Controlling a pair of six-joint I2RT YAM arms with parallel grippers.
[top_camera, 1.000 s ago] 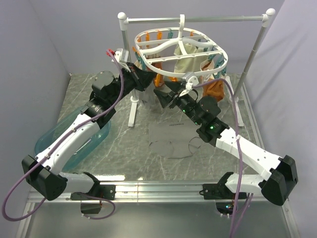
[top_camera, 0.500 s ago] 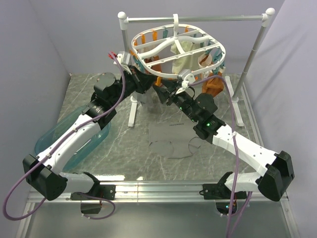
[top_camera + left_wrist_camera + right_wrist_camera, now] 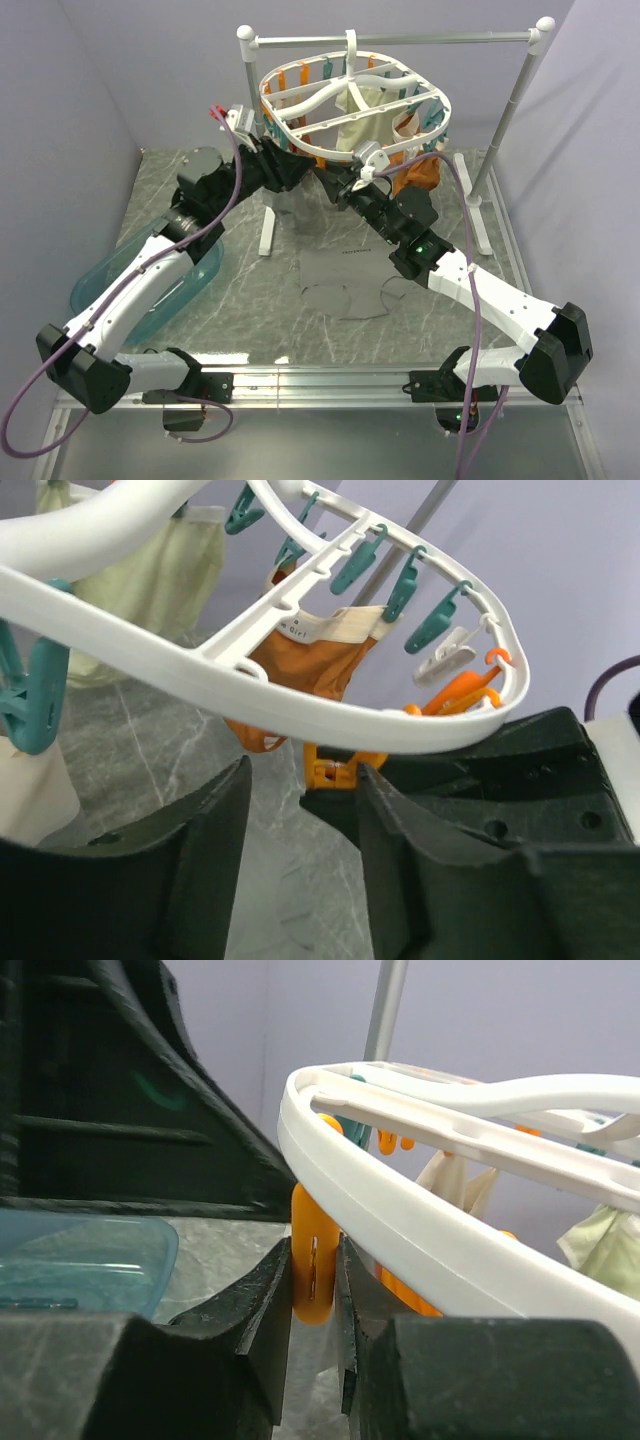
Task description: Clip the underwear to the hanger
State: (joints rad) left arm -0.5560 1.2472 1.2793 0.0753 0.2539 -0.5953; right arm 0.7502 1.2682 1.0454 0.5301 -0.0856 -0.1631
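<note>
Where the right gripper (image 3: 315, 1295) is seen from its own wrist, its matt black fingers are closed to a narrow slot on a glossy orange peg (image 3: 314, 1260). The peg is pinched flat just under the smooth white plastic rim of the hanger (image 3: 420, 1225). The left gripper (image 3: 303, 780) is held open just beside it with nothing gripped. Its blocky fingers are parted below the same curved rim, and the peg is seen beyond the gap.

Slim teal pegs (image 3: 355, 565) are hung from the cross-bars. A brown-orange garment (image 3: 310, 665) and a cream cloth (image 3: 150, 570) are draped behind them.

Compared with a second ago, the oval frame has been swung to the left and levelled. Its hook has been slid leftward along the rail stand (image 3: 400, 39), and both grippers have stayed at the near rim.

The underwear (image 3: 340, 275) is laid flat on the marbled grey table (image 3: 250, 310), between the two arms and well apart from both grippers. It is thin, limp and mid-grey, barely set off from the stone. Its leg openings are traced by a darker edge, and a small line of print is seen near the waistband.
</note>
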